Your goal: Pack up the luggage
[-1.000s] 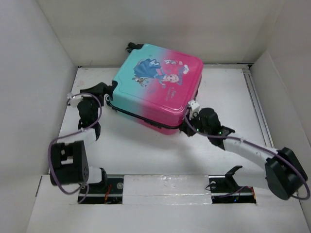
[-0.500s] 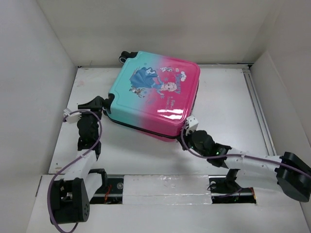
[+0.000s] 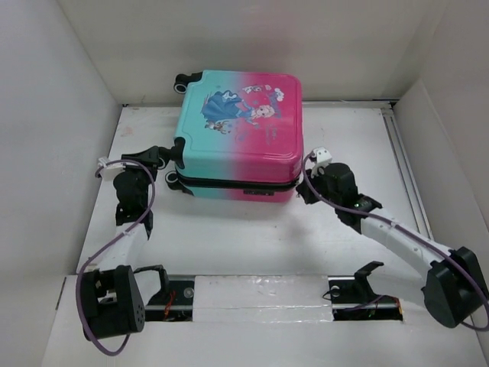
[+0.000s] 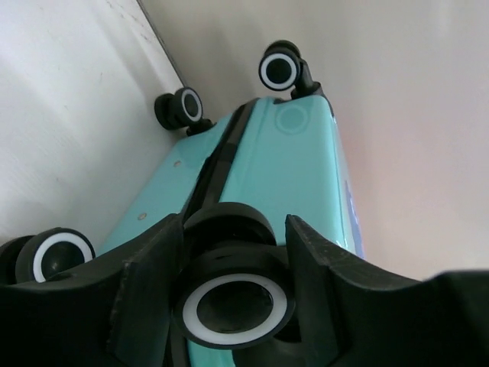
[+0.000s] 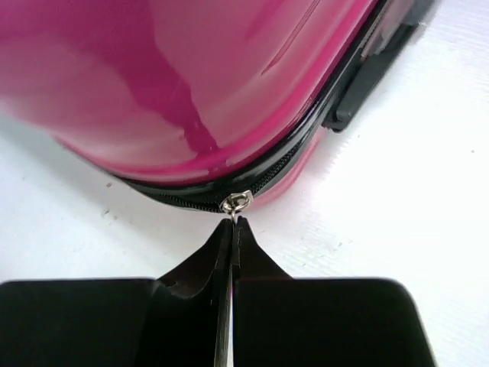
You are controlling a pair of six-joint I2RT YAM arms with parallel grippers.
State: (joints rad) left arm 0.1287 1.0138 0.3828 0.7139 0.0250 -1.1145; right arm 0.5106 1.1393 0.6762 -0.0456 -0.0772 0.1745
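Note:
The luggage (image 3: pixel 241 126) lies flat and closed at the back middle, turquoise on the left, pink on the right, princess print up. My left gripper (image 3: pixel 162 155) is at its near-left corner, closing on a black-and-white wheel (image 4: pixel 233 306), with one finger on each side of it. My right gripper (image 3: pixel 304 189) is at the near-right corner. In the right wrist view its fingertips (image 5: pixel 233 225) are pinched on the metal zipper pull (image 5: pixel 237 203) of the black zip under the pink shell (image 5: pixel 191 76).
White walls close in the left (image 3: pixel 53 115), back and right sides. A rail (image 3: pixel 405 168) runs along the right of the table. The arm mounting bar (image 3: pixel 260 294) crosses the near edge. Other luggage wheels (image 4: pixel 279 69) (image 4: pixel 182 105) point at the back-left corner.
The luggage has turned from a slant to square with the back wall and shifted back. The right gripper swung near, then back to the near-right corner. The left gripper stayed at the wheel corner.

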